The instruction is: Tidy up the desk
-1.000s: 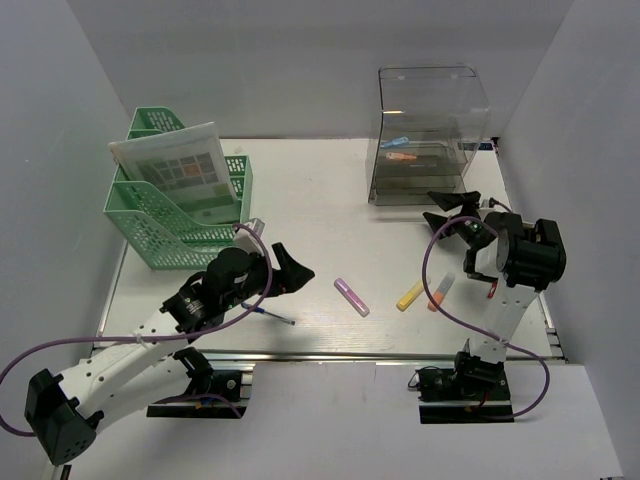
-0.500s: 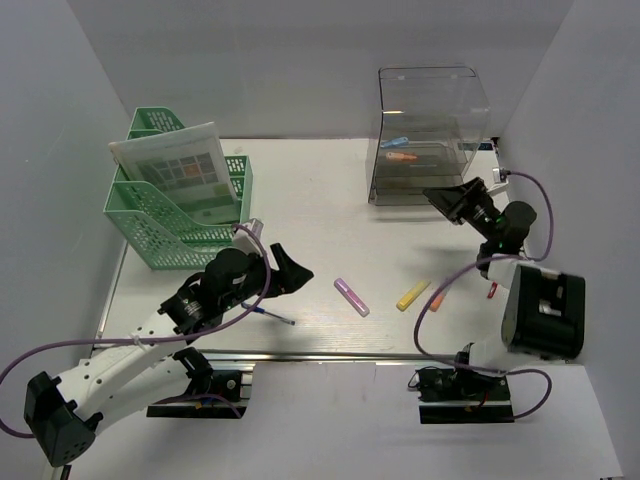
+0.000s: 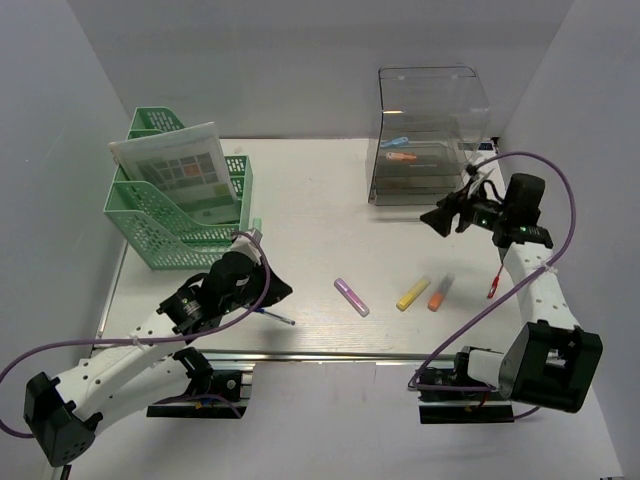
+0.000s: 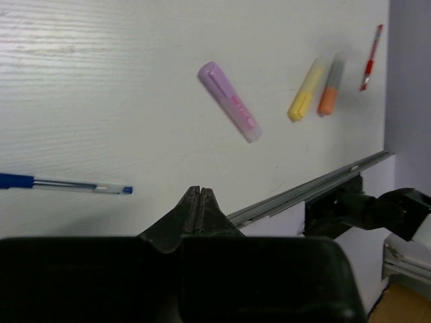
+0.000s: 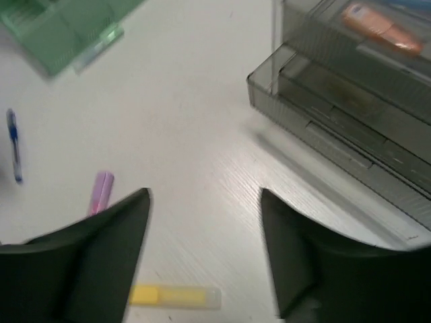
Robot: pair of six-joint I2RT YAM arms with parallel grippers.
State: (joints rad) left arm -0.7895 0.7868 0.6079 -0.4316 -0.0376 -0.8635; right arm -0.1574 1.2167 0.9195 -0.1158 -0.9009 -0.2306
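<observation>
The left end effector (image 4: 200,196) has its fingers pressed together with nothing between them (tips aimed at the counter (image 3: 320,190)). A blue pen (image 4: 64,183) lies just to their left in the wrist view, apart from them. Farther out a purple highlighter (image 4: 229,111) lies slantwise. Beyond it are a yellow highlighter (image 4: 305,90) and an orange highlighter (image 4: 330,85), side by side, and a red pen (image 4: 371,57) near the right edge.

The right end effector (image 5: 205,202) hangs with its fingers spread apart and empty, just in front of a clear drawer box (image 3: 425,135) at the back right. An orange item (image 5: 377,27) lies in the box. At the back left a green mesh rack (image 3: 180,225) holds a printed sheet (image 3: 180,175).

The white counter spans the space between grey walls (image 3: 60,120), with a metal rail (image 3: 330,355) along its near edge.
</observation>
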